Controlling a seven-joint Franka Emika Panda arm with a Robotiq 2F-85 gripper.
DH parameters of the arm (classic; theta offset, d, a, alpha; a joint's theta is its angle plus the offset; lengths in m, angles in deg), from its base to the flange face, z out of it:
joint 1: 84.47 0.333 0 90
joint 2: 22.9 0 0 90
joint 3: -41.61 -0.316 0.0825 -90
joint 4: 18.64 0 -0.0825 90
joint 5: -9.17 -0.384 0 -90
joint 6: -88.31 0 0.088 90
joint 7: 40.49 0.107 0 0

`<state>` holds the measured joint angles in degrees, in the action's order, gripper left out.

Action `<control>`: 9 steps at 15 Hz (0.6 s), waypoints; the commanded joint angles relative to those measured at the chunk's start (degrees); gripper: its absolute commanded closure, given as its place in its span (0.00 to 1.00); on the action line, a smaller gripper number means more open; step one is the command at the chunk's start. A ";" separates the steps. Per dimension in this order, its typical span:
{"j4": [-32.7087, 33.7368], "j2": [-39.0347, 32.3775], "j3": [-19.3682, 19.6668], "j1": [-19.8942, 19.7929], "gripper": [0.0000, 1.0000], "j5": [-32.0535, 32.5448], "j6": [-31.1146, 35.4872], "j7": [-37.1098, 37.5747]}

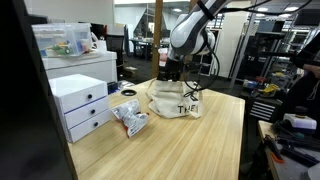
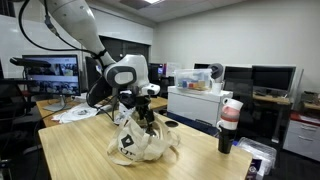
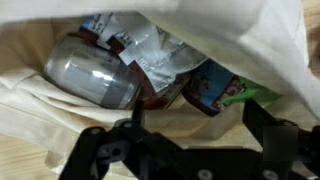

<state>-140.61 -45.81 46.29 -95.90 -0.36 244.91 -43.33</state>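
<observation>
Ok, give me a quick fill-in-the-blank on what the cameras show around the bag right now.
1. The tool, poised over the cloth bag, is ____ and holds nothing.
2. The bag rests on a ____ table.
3. The crumpled packet is not inside the bag but ____ it, near the white drawers.

Missing words: open; wooden; outside.

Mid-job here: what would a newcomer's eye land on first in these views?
The white cloth bag slumped on the wooden table, with the open gripper right over its mouth. Inside the bag, the wrist view shows a silvery cylinder lying beside crumpled foil packets.
</observation>
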 commanded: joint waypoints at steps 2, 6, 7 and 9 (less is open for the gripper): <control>-0.57 0.90 0.52 -0.06 0.00 0.20 -0.17 1.02; -2.34 3.34 1.46 -0.24 0.00 0.44 -0.21 0.78; -3.07 4.28 1.80 -0.09 0.00 0.76 -0.24 0.75; -4.07 5.79 1.63 -0.21 0.00 0.41 -0.34 0.15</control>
<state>-141.07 -44.28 47.99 -95.91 -0.35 244.87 -43.30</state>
